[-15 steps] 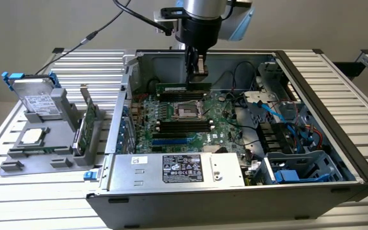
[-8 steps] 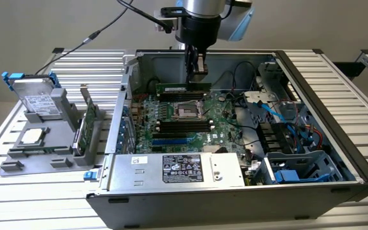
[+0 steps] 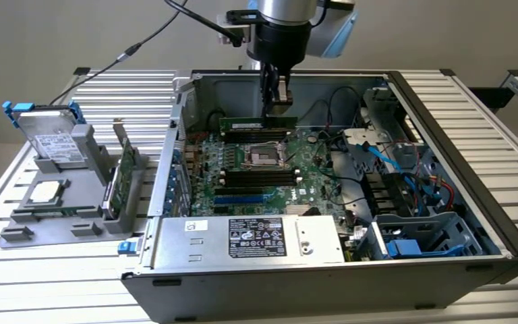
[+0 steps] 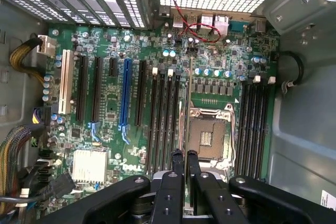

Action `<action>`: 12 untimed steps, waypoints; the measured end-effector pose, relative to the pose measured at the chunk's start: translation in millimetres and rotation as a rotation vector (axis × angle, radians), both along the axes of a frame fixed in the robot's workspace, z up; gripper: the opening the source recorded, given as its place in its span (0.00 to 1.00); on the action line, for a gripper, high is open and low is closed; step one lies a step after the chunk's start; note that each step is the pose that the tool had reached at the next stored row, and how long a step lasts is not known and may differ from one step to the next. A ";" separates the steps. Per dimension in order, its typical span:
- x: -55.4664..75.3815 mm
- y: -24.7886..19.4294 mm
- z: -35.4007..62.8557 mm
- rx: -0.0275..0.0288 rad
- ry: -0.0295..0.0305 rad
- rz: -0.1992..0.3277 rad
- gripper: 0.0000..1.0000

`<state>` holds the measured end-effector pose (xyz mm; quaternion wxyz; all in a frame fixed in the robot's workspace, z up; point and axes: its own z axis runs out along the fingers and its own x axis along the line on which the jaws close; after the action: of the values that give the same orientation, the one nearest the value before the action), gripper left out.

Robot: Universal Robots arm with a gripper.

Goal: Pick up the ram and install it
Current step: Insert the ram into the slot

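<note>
The ram, a long narrow green stick, hangs level inside the open computer case, just above the motherboard. My gripper comes straight down from above and is shut on the stick's upper edge near the middle. In the wrist view the ram shows edge-on as a thin line running out from between my black fingers. It lies over the strip between a bank of black memory slots and the CPU socket.
A second bank of memory slots lies beyond the socket. The power supply and drive cage with blue cables crowd the case. A grey fixture at the exterior view's left holds a hard drive, an expansion card and a processor.
</note>
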<state>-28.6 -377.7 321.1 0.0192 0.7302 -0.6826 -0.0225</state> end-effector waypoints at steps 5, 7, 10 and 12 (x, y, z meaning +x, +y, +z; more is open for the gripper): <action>0.0 -0.5 -13.8 -0.0011 0.0001 0.000 0.13; 0.4 -2.4 -17.5 -0.0012 0.0000 0.000 0.13; 1.1 -5.1 -23.0 -0.0011 0.0000 0.000 0.13; 2.1 -7.7 -26.5 -0.0012 0.0000 0.000 0.13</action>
<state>-26.5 -385.4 294.6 0.0197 0.7302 -0.6826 -0.0221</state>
